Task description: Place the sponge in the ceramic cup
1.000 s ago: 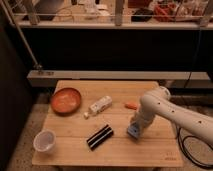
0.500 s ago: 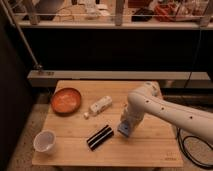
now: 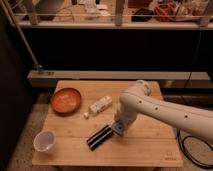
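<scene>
Hanging just beside the black striped flat block [image 3: 100,136] on the wooden tabletop [image 3: 146,146], the hand [image 3: 120,126] is seen clenched on the small blue-grey sponge [image 3: 117,130], well apart from the white ceramic cup [image 3: 44,140].

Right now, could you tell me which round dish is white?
The small cup at the front-left corner; the bowl behind it is orange. The gripper is front-centre.

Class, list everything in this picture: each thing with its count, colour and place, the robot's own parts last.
table: one, pale wood, centre
bowl: one, orange-red, table's far left
cup: one, white, table's near left corner
bottle: one, white, lying right of the bowl
striped block: one, black, near the front edge
sponge: one, blue-grey, at the hand's tip, beside the block
cable: one, black, floor at right
arm: one, white, reaching in from the right
hand: one, pale, low over the table at the sponge
</scene>
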Controlling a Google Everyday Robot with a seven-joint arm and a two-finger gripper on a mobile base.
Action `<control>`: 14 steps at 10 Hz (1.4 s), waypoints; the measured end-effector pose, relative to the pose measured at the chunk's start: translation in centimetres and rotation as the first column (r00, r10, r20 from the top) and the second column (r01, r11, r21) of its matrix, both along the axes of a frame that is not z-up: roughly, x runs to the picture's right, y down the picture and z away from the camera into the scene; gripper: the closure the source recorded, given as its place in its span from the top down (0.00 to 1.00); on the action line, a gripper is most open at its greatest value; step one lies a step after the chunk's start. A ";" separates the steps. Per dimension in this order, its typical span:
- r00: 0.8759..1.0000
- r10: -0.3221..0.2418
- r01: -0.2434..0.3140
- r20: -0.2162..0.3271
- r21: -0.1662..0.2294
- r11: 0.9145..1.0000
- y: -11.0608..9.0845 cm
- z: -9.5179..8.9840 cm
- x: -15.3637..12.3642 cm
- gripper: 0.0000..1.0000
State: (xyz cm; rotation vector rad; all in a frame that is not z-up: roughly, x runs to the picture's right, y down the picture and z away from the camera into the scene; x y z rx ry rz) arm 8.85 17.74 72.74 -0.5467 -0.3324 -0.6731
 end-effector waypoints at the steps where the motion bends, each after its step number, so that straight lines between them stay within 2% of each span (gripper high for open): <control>1: 1.000 -0.006 0.006 0.003 0.006 1.000 -0.1 -0.3 -0.3 0.03; 3: 1.000 -0.006 0.006 0.006 0.016 1.000 -0.2 -0.9 -0.9 0.03; 6: 1.000 -0.016 0.016 0.019 0.029 0.999 -0.6 -1.4 -4.5 0.03; 9: 0.999 -0.021 0.020 0.025 0.042 0.999 -1.3 -2.0 -6.2 0.03; 12: 0.998 -0.053 0.051 0.042 0.047 0.998 -1.2 -2.5 -8.7 0.03; 14: 0.995 -0.084 0.080 0.054 0.067 0.995 -1.2 -2.9 -10.5 0.03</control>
